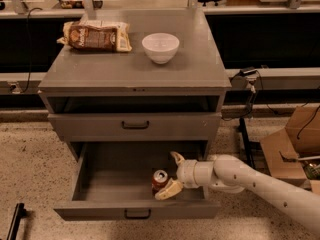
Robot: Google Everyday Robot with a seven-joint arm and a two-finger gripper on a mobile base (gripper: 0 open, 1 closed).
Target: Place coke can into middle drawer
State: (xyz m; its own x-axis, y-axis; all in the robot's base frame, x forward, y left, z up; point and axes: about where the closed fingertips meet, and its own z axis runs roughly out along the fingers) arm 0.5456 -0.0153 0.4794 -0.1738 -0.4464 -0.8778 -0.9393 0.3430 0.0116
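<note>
The tool (166, 175) reaches low into the open middle drawer (110, 176), spread wide and gripping nothing. The coke can (160, 178) stands upright on the drawer floor right beside it, safely set down by the look.

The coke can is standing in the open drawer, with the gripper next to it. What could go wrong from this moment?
1. The coke can stands upright in the middle drawer, right beside the lower finger of the open gripper. A careless withdrawal could knock it over.
2. The gripper sits below the closed drawer front. Rising straight up might strike it.
</note>
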